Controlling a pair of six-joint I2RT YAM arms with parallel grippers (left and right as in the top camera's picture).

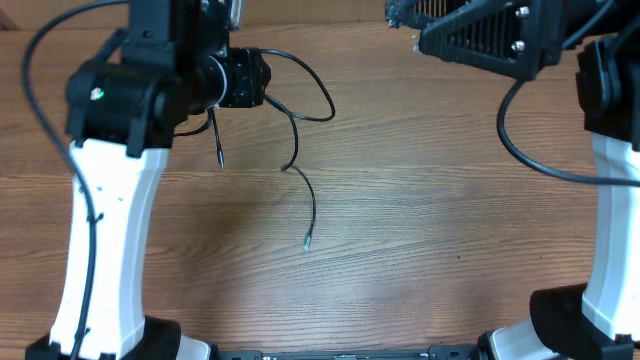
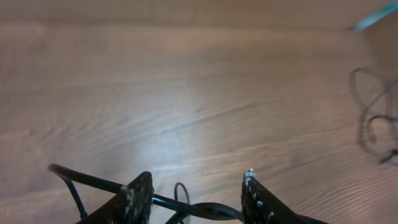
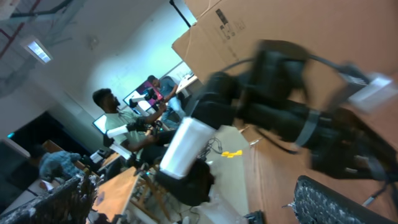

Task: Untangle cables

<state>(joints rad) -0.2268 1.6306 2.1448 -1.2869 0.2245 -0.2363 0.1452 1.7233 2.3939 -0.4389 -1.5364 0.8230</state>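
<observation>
Overhead: cables (image 1: 313, 205) hang from left gripper above table (image 1: 420, 230).

Overhead looks straight down on the table (image 1: 420, 250). Left wrist sits high over it, sharing the cables (image 1: 314, 210). Right wrist faces the left arm (image 3: 273, 93).

You had a wood-grain table (image 1: 420, 220), a cardboard box (image 3: 236, 25) beyond it, and a seated man (image 3: 119, 127) by monitors.
</observation>
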